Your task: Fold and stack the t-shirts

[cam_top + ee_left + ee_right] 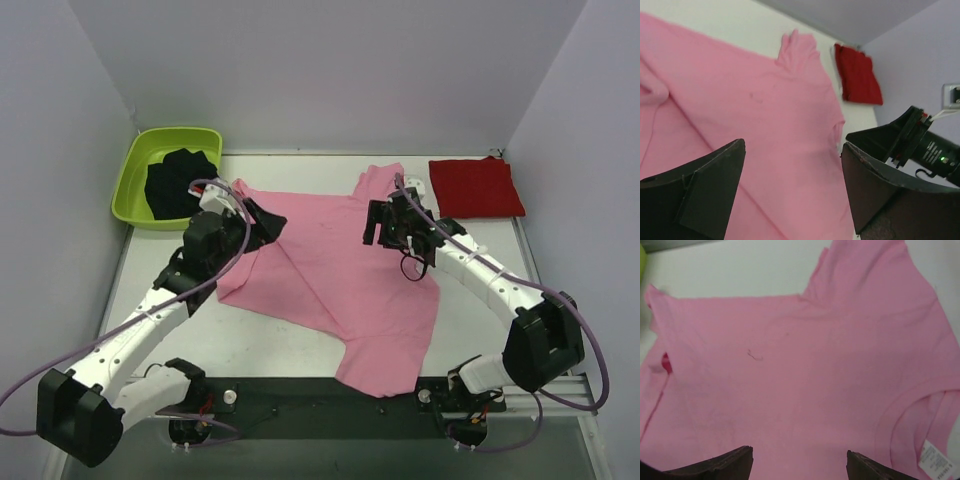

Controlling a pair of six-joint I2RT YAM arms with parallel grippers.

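The light pink t-shirt (330, 275) lies spread and partly folded across the middle of the table (480, 300). The deep red t-shirt (477, 187) lies folded at the back right, apart from the pink one. My left gripper (263, 222) hovers over the pink shirt's left edge, open, with only pink cloth (765, 110) showing below the gap between its fingers (705, 190). My right gripper (383, 224) hangs open above the pink shirt's upper right part; its fingertips (725, 462) frame bare pink cloth (800, 365). The collar with its white label (935, 460) is at the right. The red shirt (858, 75) also shows in the left wrist view.
A lime green tub (165, 175) holding a black cloth (180, 182) stands at the back left, right behind the left gripper. White walls close the table on three sides. The right arm's wrist (925, 147) shows close by in the left wrist view.
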